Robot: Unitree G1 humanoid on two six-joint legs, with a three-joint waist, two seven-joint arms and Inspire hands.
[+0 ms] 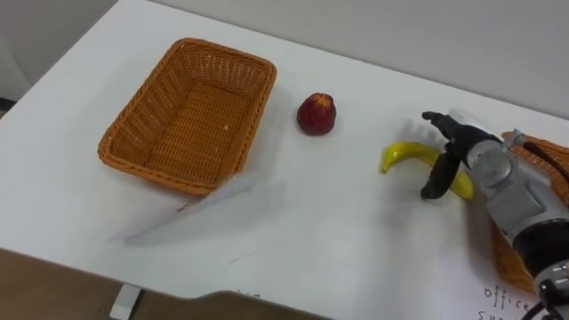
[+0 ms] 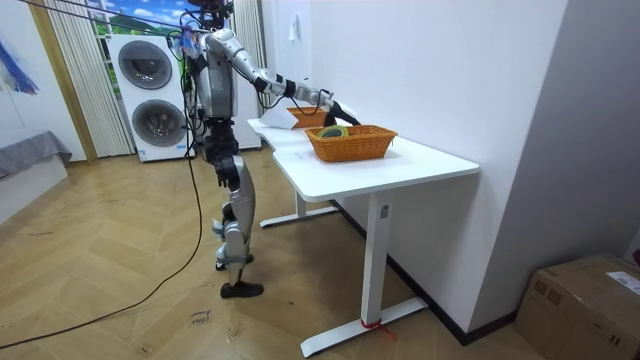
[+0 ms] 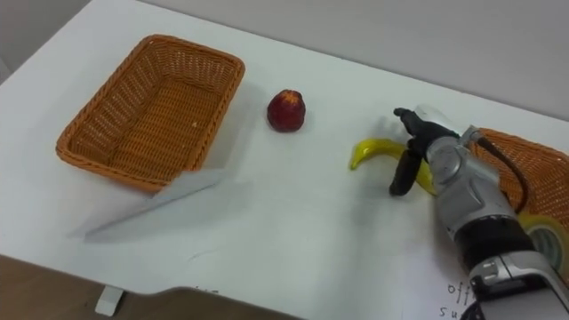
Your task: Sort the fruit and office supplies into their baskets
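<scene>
Tape roll (image 3: 542, 238) sits in right basket (image 3: 517, 140); apple (image 3: 286, 110), banana (image 3: 369, 151) on table (image 3: 293, 222).

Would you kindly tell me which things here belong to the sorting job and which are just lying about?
Job: round red apple; curved yellow banana under the right hand; empty orange wicker basket; second orange wicker basket holding a yellowish tape roll.
Lying about: two white washing machines; brown cardboard box.
</scene>
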